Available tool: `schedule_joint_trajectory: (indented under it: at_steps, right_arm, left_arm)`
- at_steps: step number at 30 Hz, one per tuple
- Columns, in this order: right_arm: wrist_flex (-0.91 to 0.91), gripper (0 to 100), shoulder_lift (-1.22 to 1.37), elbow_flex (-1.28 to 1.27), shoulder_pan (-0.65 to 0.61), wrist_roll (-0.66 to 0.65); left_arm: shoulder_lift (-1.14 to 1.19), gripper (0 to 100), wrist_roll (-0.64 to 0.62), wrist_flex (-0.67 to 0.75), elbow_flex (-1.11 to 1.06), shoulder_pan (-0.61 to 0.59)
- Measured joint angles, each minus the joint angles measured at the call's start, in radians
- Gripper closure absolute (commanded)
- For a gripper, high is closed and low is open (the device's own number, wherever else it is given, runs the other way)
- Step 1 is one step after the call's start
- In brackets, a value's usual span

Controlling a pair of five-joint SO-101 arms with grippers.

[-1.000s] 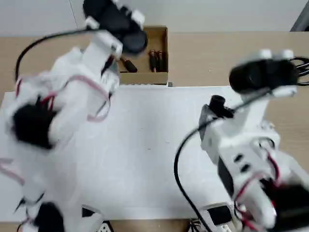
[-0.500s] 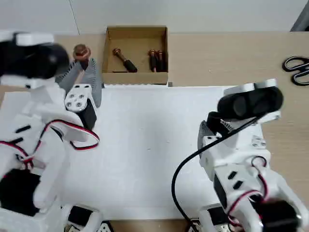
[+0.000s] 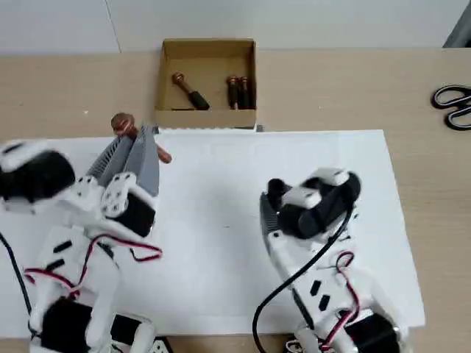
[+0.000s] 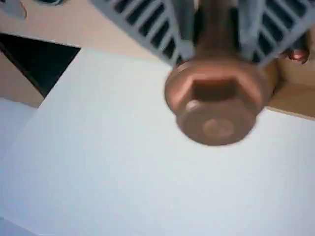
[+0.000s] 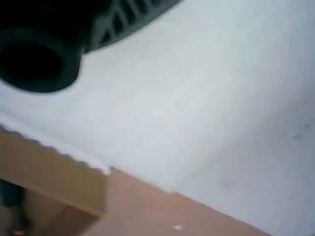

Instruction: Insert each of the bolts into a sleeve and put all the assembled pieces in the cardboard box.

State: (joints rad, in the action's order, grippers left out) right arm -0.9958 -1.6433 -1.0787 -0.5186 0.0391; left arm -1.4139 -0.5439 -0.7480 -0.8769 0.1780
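Observation:
My left gripper (image 3: 140, 141) is shut on a copper bolt (image 3: 124, 123) and holds it above the far left corner of the white sheet. The left wrist view looks straight at the bolt's hex head (image 4: 216, 105) between the grey fingers (image 4: 142, 19). My right gripper (image 3: 270, 203) hangs over the middle of the sheet, shut on a black sleeve (image 3: 275, 188). That sleeve (image 5: 37, 61) shows its open end beside a grey finger (image 5: 128, 17). The cardboard box (image 3: 208, 118) at the back holds three assembled pieces (image 3: 190, 90).
A white paper sheet (image 3: 221, 243) covers the near half of the wooden table (image 3: 331, 81). Scissors (image 3: 452, 103) lie at the far right edge. The sheet is bare between the two arms.
The left arm has drawn back from beside the box toward the sheet's far left corner, still holding the bolt. The right arm has swung left toward the sheet's centre.

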Motion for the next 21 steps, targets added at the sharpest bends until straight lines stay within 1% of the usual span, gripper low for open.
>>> schedule_joint_trajectory:
  at_steps: [4,10,15,21]
  right_arm:
    - [0.066,99.6,-0.058,-0.120,-0.087,-0.026]
    - [0.164,99.6,-0.155,-0.279,-0.199,-0.160]
    - [0.218,99.6,-0.160,-0.338,-0.242,-0.203]
    - [0.241,99.6,-0.160,-0.353,-0.245,-0.209]
  left_arm:
    - [-0.097,99,-0.005,0.009,-0.094,0.052]
    - [-0.201,99,-0.026,-0.005,-0.189,0.169]
    - [-0.255,99,-0.028,-0.087,-0.193,0.252]
    - [-0.292,99,-0.028,-0.178,-0.193,0.264]
